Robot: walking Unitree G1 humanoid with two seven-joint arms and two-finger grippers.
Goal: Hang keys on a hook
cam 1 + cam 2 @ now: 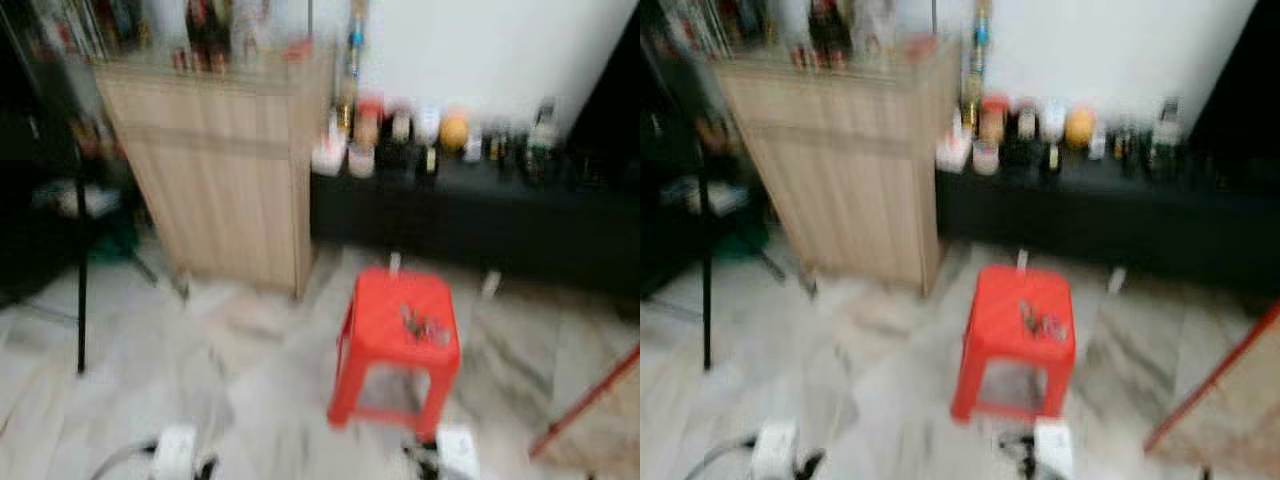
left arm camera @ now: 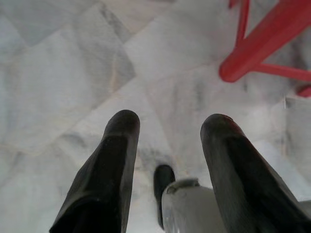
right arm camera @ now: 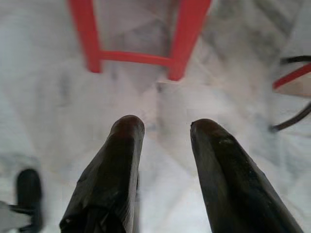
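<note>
Both grippers hung low over the floor, fingers parted and empty: the left gripper (image 2: 167,141) pointed down at pale marble tiles beside a red leg, and the right gripper (image 3: 163,141) faced the lower rungs of the red stool (image 1: 400,345). The head views were blurred, consistent with the robot walking.

Largest in the scene was the marble floor (image 1: 240,380), on which everything stood. Against the white wall rose a light wooden cabinet (image 1: 215,170) with bottles along its top edge; touching its right side ran a long black low bench (image 1: 470,225) crowded with jars and small containers, too blurred to name. A dark stand leg (image 1: 82,270) stood near the cabinet's left side, and a red bar (image 1: 585,400) slanted in at the floor's right edge. The stool stood in front of the bench, well apart from it. On the stool's seat, toward its right edge, lay the keys (image 1: 425,326), a small dark metallic cluster.

No hook could be made out. The step in hand appeared to be the approach to the stool. The next move would call for closing the distance, lowering one gripper over the seat and pinching the keys, then locating the hook.
</note>
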